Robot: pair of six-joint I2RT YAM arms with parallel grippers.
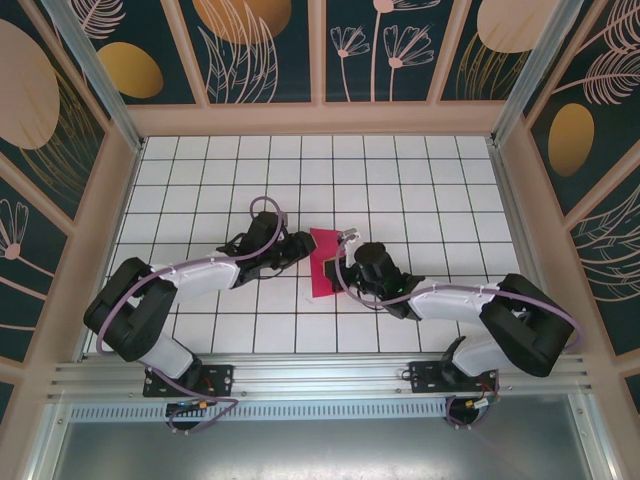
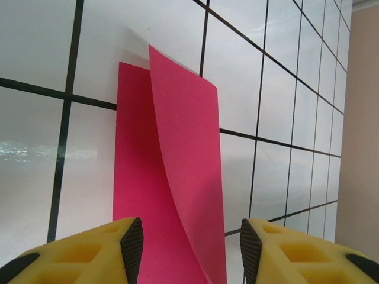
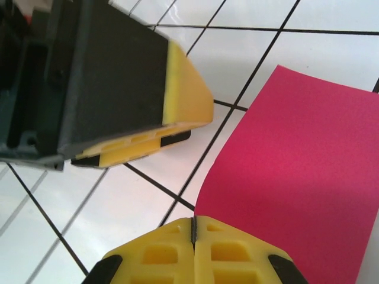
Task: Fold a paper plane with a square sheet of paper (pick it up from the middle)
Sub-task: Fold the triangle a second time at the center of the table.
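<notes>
The square sheet of paper [image 1: 322, 264] is magenta-pink and lies on the white grid table [image 1: 400, 180] between both arms. It is folded along its length, with one flap curling up off the other [image 2: 177, 148]. My left gripper [image 1: 302, 245] is at the sheet's left side. In the left wrist view it [image 2: 190, 251] stands open, the raised flap passing between its pads without touching them. My right gripper [image 1: 340, 266] is at the right edge. In the right wrist view it [image 3: 193, 228] is shut, and the paper's [image 3: 296, 177] curved edge runs into the closed seam. The left arm's yellow fingers [image 3: 183, 89] hover close ahead.
Patterned enclosure walls [image 1: 110, 200] and a metal frame [image 1: 520, 170] ring the table. Both arm bases [image 1: 190, 380] [image 1: 450, 378] sit on the rail at the near edge. The two wrists are close together over the paper.
</notes>
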